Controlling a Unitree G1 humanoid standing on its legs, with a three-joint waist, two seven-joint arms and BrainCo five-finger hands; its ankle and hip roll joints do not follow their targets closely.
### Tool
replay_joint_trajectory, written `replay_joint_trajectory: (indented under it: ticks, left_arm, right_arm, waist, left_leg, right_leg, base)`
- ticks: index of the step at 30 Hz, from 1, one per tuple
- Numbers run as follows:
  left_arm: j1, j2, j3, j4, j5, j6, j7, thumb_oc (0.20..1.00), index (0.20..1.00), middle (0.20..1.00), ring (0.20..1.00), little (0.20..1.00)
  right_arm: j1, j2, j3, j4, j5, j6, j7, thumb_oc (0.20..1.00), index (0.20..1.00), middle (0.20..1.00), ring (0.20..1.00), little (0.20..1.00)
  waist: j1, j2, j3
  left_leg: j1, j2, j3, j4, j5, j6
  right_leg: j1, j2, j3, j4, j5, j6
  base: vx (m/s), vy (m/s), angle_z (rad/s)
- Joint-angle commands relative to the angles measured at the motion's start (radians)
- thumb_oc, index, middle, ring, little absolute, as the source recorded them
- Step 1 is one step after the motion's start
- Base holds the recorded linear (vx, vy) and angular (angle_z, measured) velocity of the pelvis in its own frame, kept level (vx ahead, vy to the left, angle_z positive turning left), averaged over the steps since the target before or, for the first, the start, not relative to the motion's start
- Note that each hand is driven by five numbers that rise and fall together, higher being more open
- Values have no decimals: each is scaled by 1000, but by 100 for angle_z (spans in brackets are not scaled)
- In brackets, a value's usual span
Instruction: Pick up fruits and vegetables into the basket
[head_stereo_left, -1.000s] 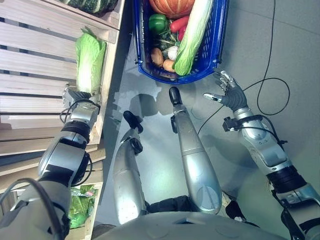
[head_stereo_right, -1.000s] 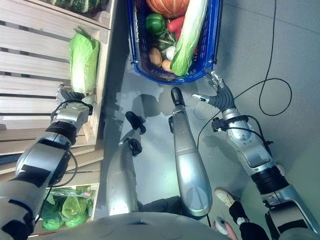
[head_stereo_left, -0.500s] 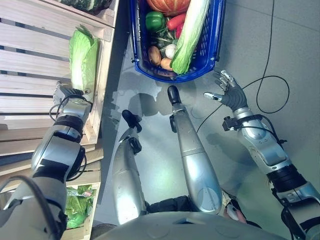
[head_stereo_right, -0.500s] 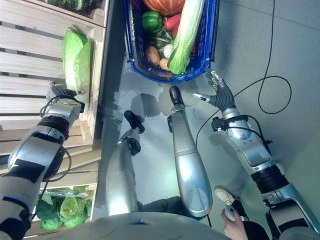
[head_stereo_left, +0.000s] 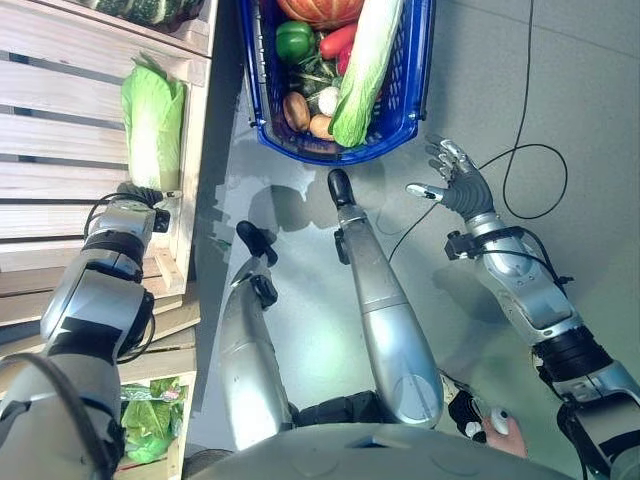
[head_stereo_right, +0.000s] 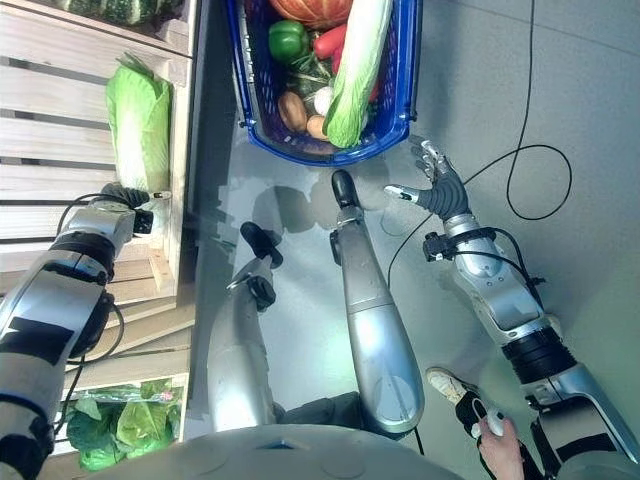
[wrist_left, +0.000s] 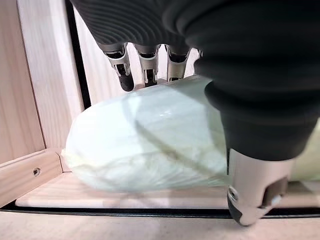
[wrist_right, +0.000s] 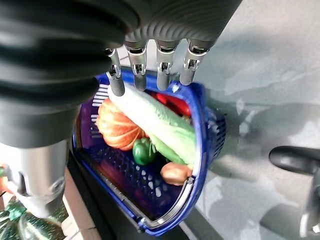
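Note:
A pale green napa cabbage (head_stereo_left: 153, 120) in clear wrap lies on the wooden slatted shelf (head_stereo_left: 50, 140). My left hand (head_stereo_left: 135, 200) is at its stem end. In the left wrist view the fingers (wrist_left: 123, 67) reach straight over the wrapped cabbage (wrist_left: 150, 140) and the thumb (wrist_left: 255, 190) stands on the near side, so the hand is open. The blue basket (head_stereo_left: 415, 90) stands on the grey floor and holds a pumpkin (head_stereo_left: 320, 10), a green pepper (head_stereo_left: 294, 40), a red pepper, a long cabbage (head_stereo_left: 365, 60) and small round vegetables. My right hand (head_stereo_left: 455, 185) hovers open to the right of the basket, empty.
A dark green squash (head_stereo_left: 150, 8) lies on the shelf beyond the cabbage. The shelf's raised wooden edge (head_stereo_left: 190, 150) runs between the cabbage and the basket. Bagged leafy greens (head_stereo_left: 145, 425) sit in a lower crate. A person's hand (head_stereo_left: 497, 428) shows at the bottom right.
The whole picture has shifted left, so the camera moved. My left hand stays at the cabbage's stem end. A person's hand is still in view at the bottom right.

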Motion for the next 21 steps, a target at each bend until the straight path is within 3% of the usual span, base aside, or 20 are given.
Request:
replay_joint_trajectory:
  ticks: [1,6,7,8,9,10,16,21]
  left_arm:
    - [111,-180,2,18,-79,-4,-134,1000,1000,1000,1000,1000]
    - [117,-198,-3,14,-51,-20,-82,1000,1000,1000,1000,1000]
    - [111,-197,-6,14,-36,-24,-26,953,953,953,953,953]
    - [105,-195,-7,15,-32,-23,0,555,555,555,555,555]
    - [103,-194,-7,15,-31,-22,13,467,467,467,467,467]
    - [97,-187,-8,15,-18,-15,74,200,200,200,200,200]
    - [90,-163,-31,14,36,15,201,200,200,200,200,200]
    - [119,-171,-10,-7,5,-21,275,200,200,200,200,200]
  right_arm:
    - [39,58,-13,-53,33,-28,7,1000,1000,1000,1000,1000]
    - [42,64,-14,-66,53,-25,-2,1000,1000,1000,1000,1000]
    - [38,67,-14,-64,65,-18,-7,1000,1000,1000,1000,1000]
    - [35,67,-13,-64,70,-15,-10,1000,1000,1000,1000,1000]
    - [34,67,-14,-64,72,-14,-11,1000,1000,1000,1000,1000]
    - [34,67,-13,-65,82,-13,-17,1000,1000,1000,1000,1000]
    - [34,65,-1,-49,92,-41,-18,1000,1000,1000,1000,1000]
    - [42,76,5,-45,76,-66,-21,1000,1000,1000,1000,1000]
  waist:
    - [-7,-82,-33]
    - [-4,-101,-33]
    - [-2,-107,-33]
    - [-1,-110,-33]
    - [-1,-111,-33]
    - [1,-112,-33]
    - [5,-112,-33]
    - [15,-108,-33]
  left_leg:
    - [-38,-40,46,56,-67,83]
    - [-30,-36,43,54,-68,86]
    - [-32,-34,40,52,-67,87]
    - [-34,-34,38,53,-67,87]
    - [-36,-33,37,53,-67,88]
    - [-40,-35,35,53,-66,88]
    - [-43,-37,24,56,-64,87]
    - [-18,-42,18,42,-63,88]
  right_leg:
    - [22,15,7,-2,-75,59]
    - [38,18,-3,-16,-65,60]
    - [39,20,-5,-19,-63,59]
    - [38,20,-6,-19,-62,58]
    - [37,21,-6,-19,-61,58]
    - [33,22,-7,-19,-60,58]
    - [32,25,-2,-19,-56,55]
    - [55,24,-4,-21,-62,55]
  base:
    - [-9,-42,2]
    - [-12,-54,6]
    - [-17,-54,1]
    - [-17,-49,0]
    - [-16,-37,-1]
    - [0,0,0]
    - [-4,-6,0]
    - [-14,-2,5]
